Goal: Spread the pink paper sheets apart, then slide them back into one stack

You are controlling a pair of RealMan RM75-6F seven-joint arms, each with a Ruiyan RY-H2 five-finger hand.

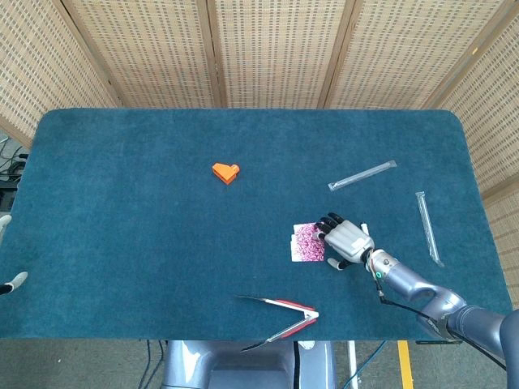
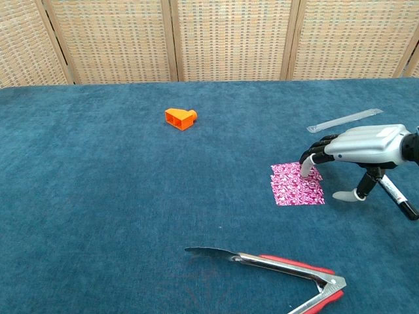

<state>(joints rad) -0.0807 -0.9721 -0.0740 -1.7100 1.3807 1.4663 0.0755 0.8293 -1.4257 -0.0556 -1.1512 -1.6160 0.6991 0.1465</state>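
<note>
The pink paper sheets (image 2: 297, 184) — thin, swirl-patterned squares, slightly fanned — lie flat on the blue felt tabletop (image 1: 146, 235) toward its near right edge. The right hand (image 2: 357, 149), grey metal with dark fingers (image 2: 313, 155), arches over them — fingertips pressing the top sheet's far edge, thumb apart on the cloth. The left hand (image 1: 6, 255) shows only pale fingertips at the left edge; its pose is unclear.

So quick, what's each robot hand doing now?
Left hand: barely in view, cannot tell.
Right hand: fingertips pressing the pink patterned paper sheets, holding nothing.
</note>
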